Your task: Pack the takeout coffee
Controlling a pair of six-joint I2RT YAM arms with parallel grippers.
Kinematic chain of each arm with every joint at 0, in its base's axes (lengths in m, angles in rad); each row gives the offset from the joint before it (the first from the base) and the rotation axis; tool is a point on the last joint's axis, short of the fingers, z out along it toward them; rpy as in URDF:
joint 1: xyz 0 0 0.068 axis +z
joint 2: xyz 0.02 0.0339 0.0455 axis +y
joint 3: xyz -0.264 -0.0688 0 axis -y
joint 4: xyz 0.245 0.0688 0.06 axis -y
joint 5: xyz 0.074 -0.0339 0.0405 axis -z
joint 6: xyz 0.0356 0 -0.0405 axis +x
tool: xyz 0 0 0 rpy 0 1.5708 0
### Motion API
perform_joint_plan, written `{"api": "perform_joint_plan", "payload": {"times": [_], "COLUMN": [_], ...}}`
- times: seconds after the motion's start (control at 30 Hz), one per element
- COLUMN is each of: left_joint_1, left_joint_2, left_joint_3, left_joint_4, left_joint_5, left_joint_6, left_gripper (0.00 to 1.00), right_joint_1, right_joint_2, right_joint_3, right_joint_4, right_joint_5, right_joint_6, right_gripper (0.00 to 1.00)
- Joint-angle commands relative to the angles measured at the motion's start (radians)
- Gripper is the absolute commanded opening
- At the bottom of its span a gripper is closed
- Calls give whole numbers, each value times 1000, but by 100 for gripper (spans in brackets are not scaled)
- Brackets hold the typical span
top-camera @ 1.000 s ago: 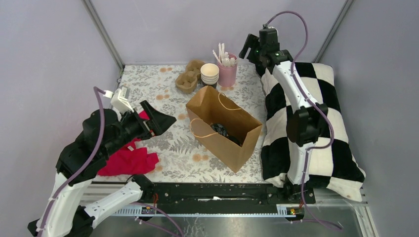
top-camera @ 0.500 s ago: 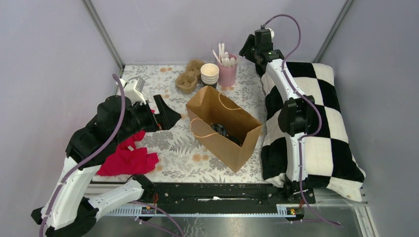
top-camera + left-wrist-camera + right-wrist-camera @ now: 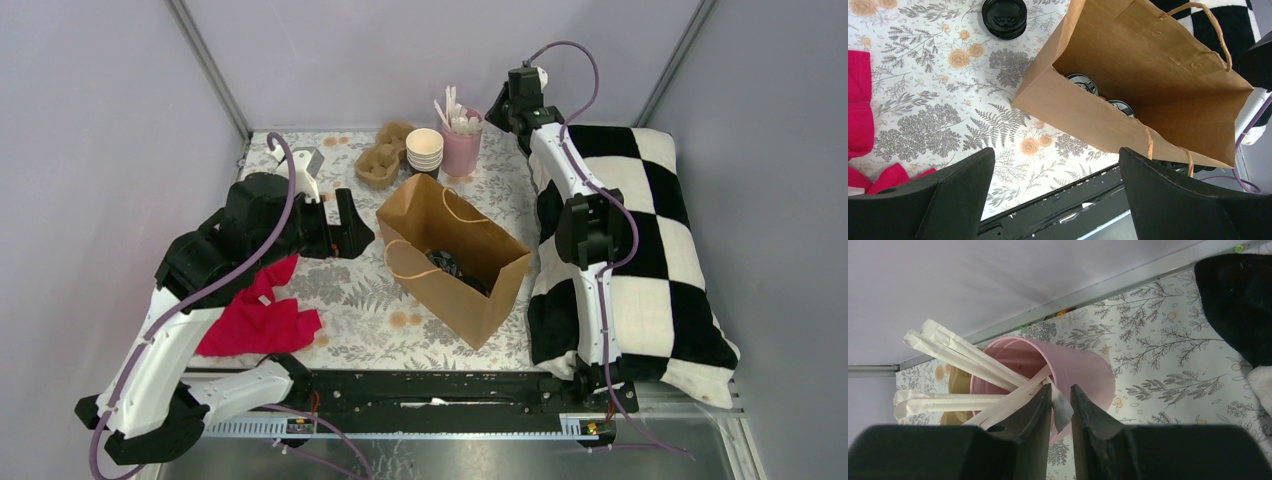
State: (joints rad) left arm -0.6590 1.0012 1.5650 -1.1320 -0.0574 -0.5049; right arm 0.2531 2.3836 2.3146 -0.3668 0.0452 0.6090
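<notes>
Two takeout coffee cups show only their round black lids (image 3: 1083, 82) (image 3: 1120, 106) inside the open brown paper bag (image 3: 470, 290) (image 3: 1148, 60) at the table's middle. In the top view they are a dark patch (image 3: 447, 265) in the bag. My left gripper (image 3: 350, 228) (image 3: 1055, 167) hangs open and empty just left of the bag, above the flowered table. My right gripper (image 3: 503, 108) (image 3: 1061, 392) is at the far side over a pink cup (image 3: 461, 148) (image 3: 1083, 365). Its jaws are pinched on the flat end of a paper-wrapped straw (image 3: 1062, 410).
Several more wrapped straws (image 3: 958, 347) stick out of the pink cup. Beside it stand a stack of lidless cups (image 3: 424, 150) and cardboard carriers (image 3: 382, 158). A low stack of black lids (image 3: 1004, 17) lies near the bag. A red cloth (image 3: 262, 318) lies left, a checkered pillow (image 3: 650, 270) right.
My left arm has swung forward and right toward the bag, gripper still open. My right gripper has dropped closer to the pink cup and closed from wide onto a straw end.
</notes>
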Motion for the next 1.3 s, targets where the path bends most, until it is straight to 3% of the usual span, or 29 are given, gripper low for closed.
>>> {"api": "perform_joint_plan", "payload": {"times": [0.0, 0.37, 1.0, 1.27], "left_joint_1": [-2, -3, -2, -2], "left_joint_2": [-3, 0, -35, -67], "left_joint_3": [45, 38, 28, -17], "left_joint_4": [0, 7, 37, 89], "left_joint_5": [1, -4, 10, -6], "left_joint_6": [44, 29, -84, -128], "left_gripper": [98, 97, 95, 95], "right_joint_1": [-2, -2, 3, 3], "right_joint_2": [-1, -57, -143, -337], "right_joint_3": [60, 82, 159, 106], "right_joint_4": [20, -11, -82, -119], "right_joint_5": [50, 48, 31, 22], "right_joint_6": [-19, -100, -261, -358], "right_gripper": [24, 9, 6, 4]}}
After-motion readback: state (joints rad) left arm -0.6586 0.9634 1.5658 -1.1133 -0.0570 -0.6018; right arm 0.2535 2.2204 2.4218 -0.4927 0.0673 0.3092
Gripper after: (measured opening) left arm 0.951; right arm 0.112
